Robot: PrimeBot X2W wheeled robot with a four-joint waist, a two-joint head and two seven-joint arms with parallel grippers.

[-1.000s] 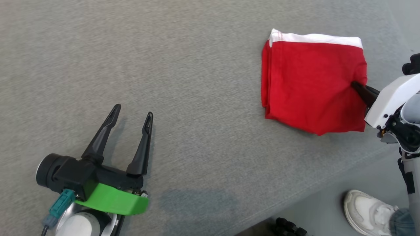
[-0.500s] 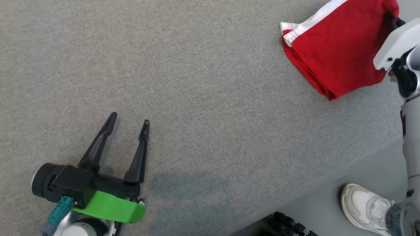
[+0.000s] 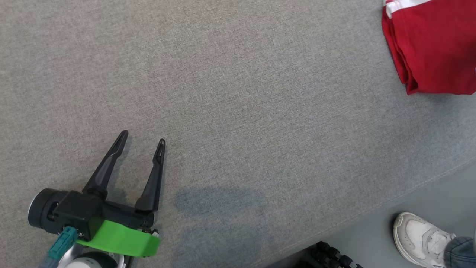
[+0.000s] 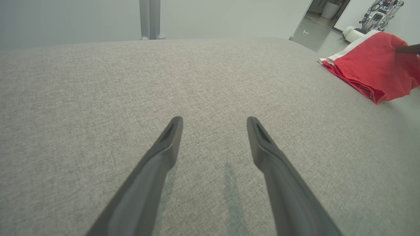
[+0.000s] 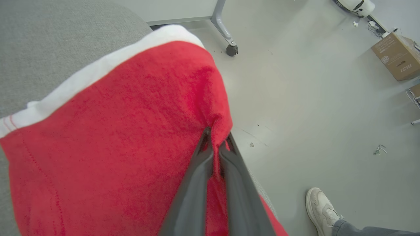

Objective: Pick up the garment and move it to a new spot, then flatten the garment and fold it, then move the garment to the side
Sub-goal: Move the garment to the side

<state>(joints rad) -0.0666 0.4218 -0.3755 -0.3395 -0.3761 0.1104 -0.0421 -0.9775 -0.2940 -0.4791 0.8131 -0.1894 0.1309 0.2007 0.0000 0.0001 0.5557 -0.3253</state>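
Right gripper (image 5: 217,133) clamps red garment (image 5: 115,131); cardboard box (image 5: 395,55) reads MSI.

garment (image 3: 435,48) on table (image 3: 238,93), right edge, perhaps overhanging

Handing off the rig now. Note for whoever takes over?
Left tool: open, empty, over the grey table.
Right tool: shut on a fold of the red garment.
Garment: folded, white band showing, at the table's right edge.
Done: fold looks complete. Left: set it down at the side, release.
Note: a person's shoe on the floor near that edge.
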